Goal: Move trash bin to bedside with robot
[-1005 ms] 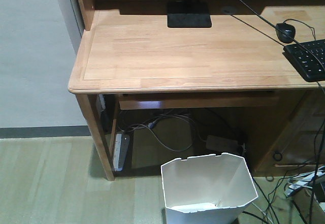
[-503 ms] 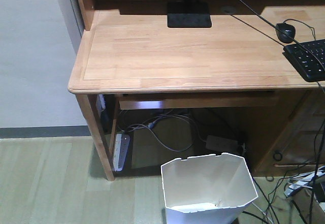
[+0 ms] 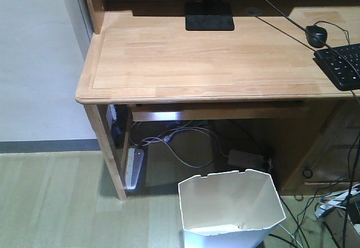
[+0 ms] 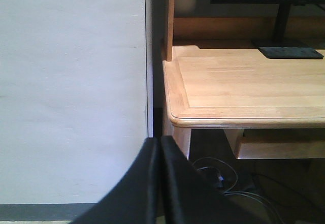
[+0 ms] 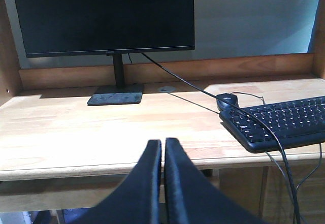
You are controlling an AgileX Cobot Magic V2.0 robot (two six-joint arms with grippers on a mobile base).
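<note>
While the trash bin stands on the floor by the desk,
left gripper and right gripper have their fingers pressed together, empty

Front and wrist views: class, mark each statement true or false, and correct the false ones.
1. The trash bin stands on the floor in front of the desk. True.
2. The bin lies tipped on its side. False: it stands upright, opening upward.
3. The mouse sits on the desk beyond the keyboard. True.
4. The left gripper grips the bin. False: it is shut on nothing.
5. The monitor shows a picture. False: its screen is dark.
</note>
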